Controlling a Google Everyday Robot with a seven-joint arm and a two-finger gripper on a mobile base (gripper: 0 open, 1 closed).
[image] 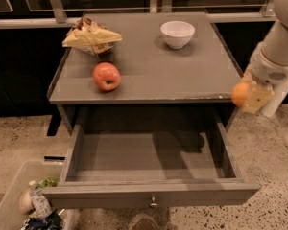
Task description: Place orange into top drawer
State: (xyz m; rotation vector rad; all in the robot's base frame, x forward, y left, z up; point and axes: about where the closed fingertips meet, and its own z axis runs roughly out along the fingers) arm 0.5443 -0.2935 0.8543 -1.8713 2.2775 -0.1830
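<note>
**While the orange is held off the table corner, the top drawer stands open**

Since the drawer can only be filled from above, the orange is kept in the air just off the table's front right corner, level with the tabletop edge and not resting on it. It is grasped by the gripper, which is clenched on the fruit from its right side. The 1 white arm rises from there beside the table's right edge. The drawer is pulled out from under the table's front with its grey floor fully exposed, and a small knob is seen at the middle of its front panel.

3 other things are left on the table: a red-and-yellow apple near its front left, a white bowl toward its back right, and a crumpled snack bag at its back left. All are well apart from the gripper, so none is likely to be disturbed. A clear bin of scraps is seen on the floor below the table's front left.

The placing is judged about half done. The orange has to be brought in over the drawer's floor, lowered, and only then released, lest it roll or bounce.
</note>
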